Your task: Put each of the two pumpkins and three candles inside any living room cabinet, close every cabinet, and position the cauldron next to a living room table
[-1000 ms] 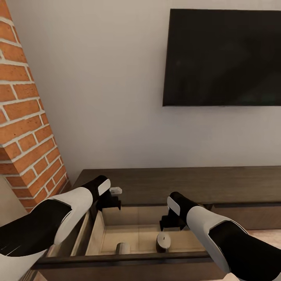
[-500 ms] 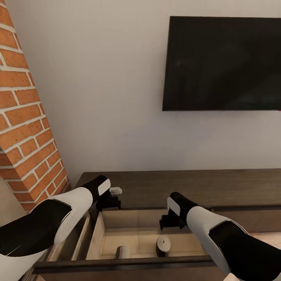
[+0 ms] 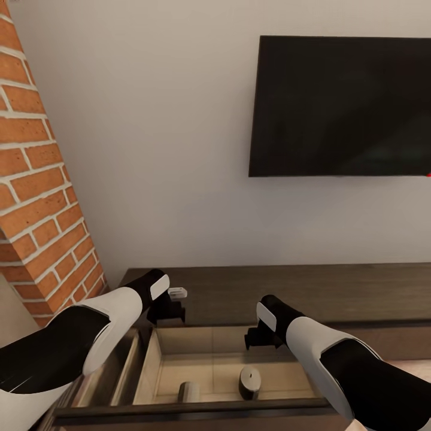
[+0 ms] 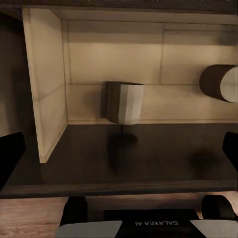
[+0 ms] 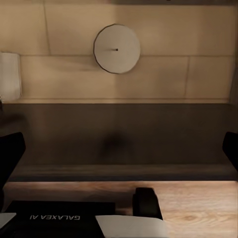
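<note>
The long dark-brown cabinet (image 3: 311,290) stands against the wall with its left drawer (image 3: 197,412) pulled out. Two grey-olive candles rest on the pale drawer floor. One candle (image 3: 188,392) (image 4: 124,102) (image 5: 10,77) lies towards the left. The other candle (image 3: 249,382) (image 5: 117,48) (image 4: 220,83) is to its right, with its wick end showing. My left gripper (image 3: 169,311) (image 4: 119,153) hangs open above the drawer's back left corner. My right gripper (image 3: 260,339) (image 5: 121,151) is open above the right candle. Both hold nothing.
A black television (image 3: 341,108) hangs on the white wall above the cabinet. A slanted brick wall (image 3: 42,197) rises close on the left. Wooden floor (image 5: 198,203) lies in front of the drawer, and my own base (image 4: 144,223) is near it.
The whole picture has slid downward, so the camera has moved. Both arms hold their pose above the drawer, and the candles lie where they were.
</note>
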